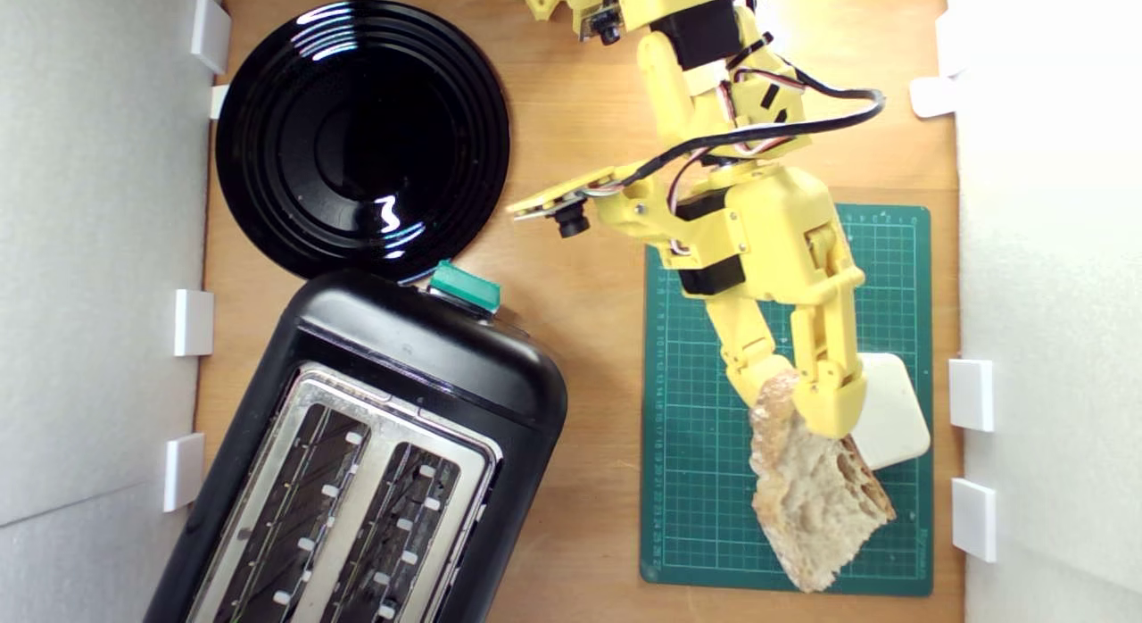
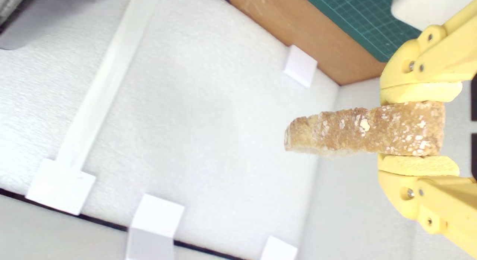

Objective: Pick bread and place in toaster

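Note:
The bread, a rustic wedge with pale holey crumb and floury brown crust, hangs lifted over the green cutting mat at the exterior view's right. My yellow gripper is shut on its upper end. In the wrist view the bread shows crust-on, pinched between the two yellow fingers, and the gripper looks toward the white foam wall. The black toaster, with two empty slots, a shiny top plate and a green lever knob, stands at the exterior view's lower left, well apart from the bread.
A round black plate lies behind the toaster. A rounded white block rests on the mat under the gripper. White foam walls with small white clips border the wooden table on both sides.

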